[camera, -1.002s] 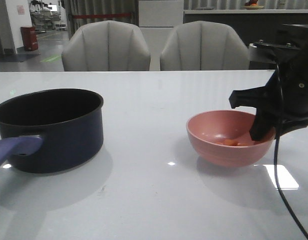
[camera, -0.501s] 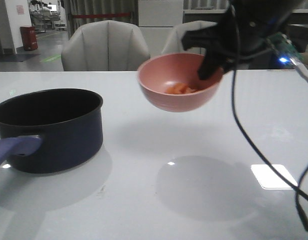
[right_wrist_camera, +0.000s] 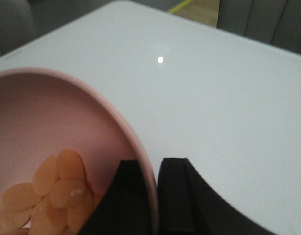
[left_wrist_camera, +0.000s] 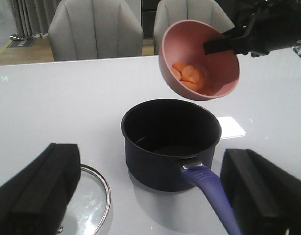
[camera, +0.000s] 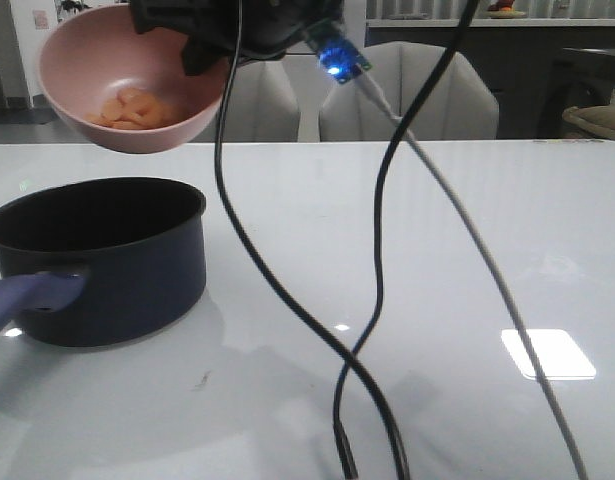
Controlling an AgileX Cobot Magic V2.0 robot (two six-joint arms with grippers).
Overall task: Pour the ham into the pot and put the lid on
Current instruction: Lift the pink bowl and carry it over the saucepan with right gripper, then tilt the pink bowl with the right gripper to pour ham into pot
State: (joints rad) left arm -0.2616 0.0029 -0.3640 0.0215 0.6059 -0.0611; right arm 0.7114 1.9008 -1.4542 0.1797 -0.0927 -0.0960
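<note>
Ham slices, thin orange-pink rounds, heaped in tilted pink bowl above pot at left, right gripper clamped on rim, bowl carried left and higher since before, left gripper fingers apart

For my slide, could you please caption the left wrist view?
Right gripper tilts pink bowl of orange ham slices above navy saucepan.

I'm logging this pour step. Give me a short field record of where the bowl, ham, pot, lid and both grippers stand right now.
bowl: pink bowl, lifted and tilted over the pot
ham: ham all in the bowl, none poured
pot: pot on the table, nothing seen inside
lid: lid flat on the table beside the pot
right gripper: right gripper, jaws clamped on the bowl's rim
left gripper: left gripper, open, holding nothing
</note>
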